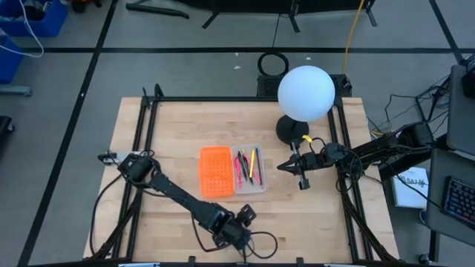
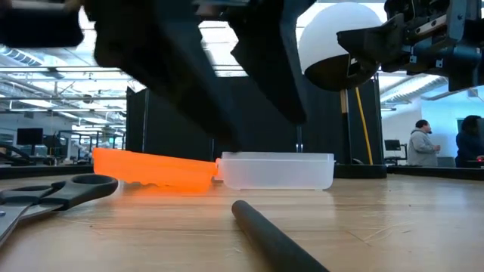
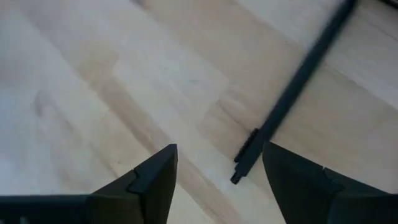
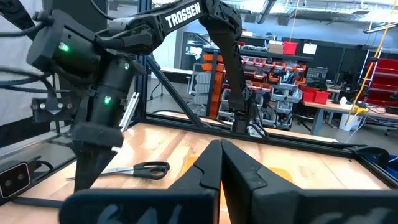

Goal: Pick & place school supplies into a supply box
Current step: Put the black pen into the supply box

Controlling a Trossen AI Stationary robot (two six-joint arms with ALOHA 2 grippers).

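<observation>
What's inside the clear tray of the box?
In the tray, seen from above, lie thin pens: pink, yellow and dark ones. From table height its frosted wall hides them. The orange half beside it looks empty.

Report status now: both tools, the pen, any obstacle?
Left tool open, over black pen lying on table. Right tool shut, waiting beside supply box. Nothing blocking the pen.

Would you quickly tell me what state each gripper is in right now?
Left gripper: open, empty, poised over the black pen lying on the table.
Right gripper: shut, holding nothing, raised beside the supply box.
</observation>
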